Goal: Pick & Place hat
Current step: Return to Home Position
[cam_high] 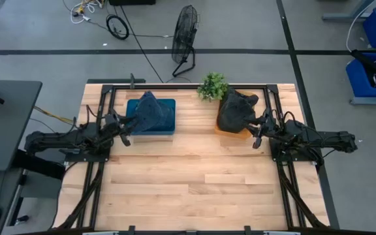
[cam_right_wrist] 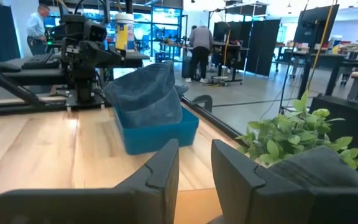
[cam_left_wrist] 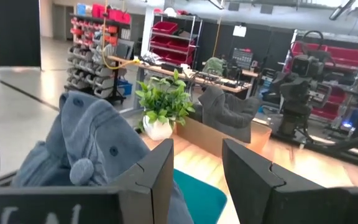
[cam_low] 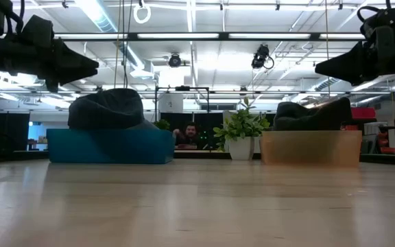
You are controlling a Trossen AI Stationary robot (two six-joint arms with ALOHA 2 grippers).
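Note:
A blue denim hat (cam_high: 150, 111) sits in a blue bin (cam_high: 168, 125) at the table's far left. It bulges above the bin's rim in the low view (cam_low: 108, 108). A dark grey hat (cam_high: 235, 111) rests in an orange bin (cam_high: 230, 132) at the far right, also seen in the low view (cam_low: 314, 113). My left gripper (cam_high: 128, 132) hovers open just left of the blue bin, raised above the table, with the blue hat (cam_left_wrist: 86, 143) close before its fingers (cam_left_wrist: 197, 149). My right gripper (cam_high: 256, 135) hovers open (cam_right_wrist: 194, 149) just right of the orange bin, beside the dark hat (cam_right_wrist: 322, 171).
A small potted plant (cam_high: 212, 85) stands at the far edge between the two bins. Bare wood table (cam_high: 188, 183) stretches across the middle and near side. Black frame rails (cam_high: 106, 98) border the table's sides. A floor fan (cam_high: 185, 32) stands beyond the table. People show in the room behind.

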